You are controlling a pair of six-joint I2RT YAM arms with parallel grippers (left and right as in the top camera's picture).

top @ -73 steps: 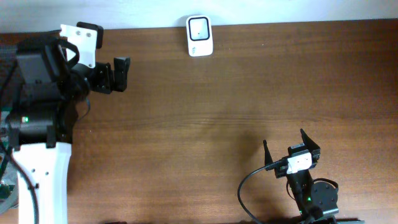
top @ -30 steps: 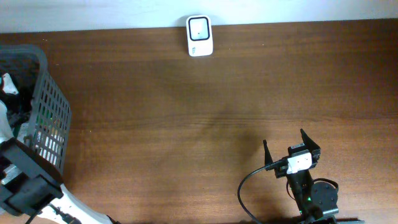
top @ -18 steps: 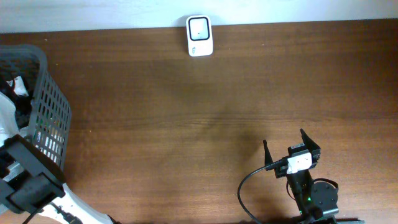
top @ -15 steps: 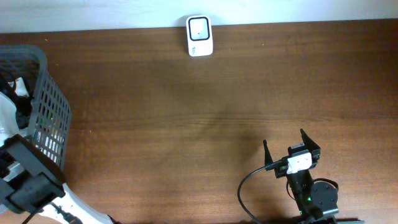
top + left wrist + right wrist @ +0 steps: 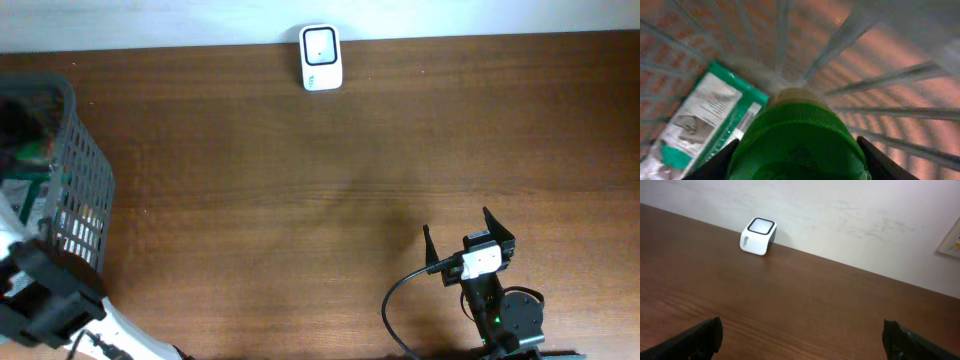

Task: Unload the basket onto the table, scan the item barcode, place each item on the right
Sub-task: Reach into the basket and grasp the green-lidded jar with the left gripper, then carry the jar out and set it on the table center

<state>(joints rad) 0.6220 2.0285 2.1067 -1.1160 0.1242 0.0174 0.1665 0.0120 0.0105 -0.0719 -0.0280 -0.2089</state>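
Note:
In the left wrist view, a container with a ribbed green cap (image 5: 797,130) fills the space between my left gripper's (image 5: 797,167) dark fingers (image 5: 715,162), which press on both its sides inside the grey wire basket (image 5: 75,170). A green and white packet (image 5: 705,120) lies beside it on the basket floor. No barcode shows. The white scanner (image 5: 320,58) stands at the table's far edge, also seen in the right wrist view as a scanner (image 5: 758,236) by the wall. My right gripper (image 5: 456,222) rests open and empty near the front right.
The basket takes up the table's left edge, with the left arm's housing (image 5: 45,300) just in front of it. A black cable (image 5: 400,300) loops beside the right arm's base. Brown tabletop (image 5: 300,200) lies between basket, scanner and right arm.
My left arm swung from the table's back left down into the basket, and its jaws have narrowed around the green-capped container. The right arm has not moved.

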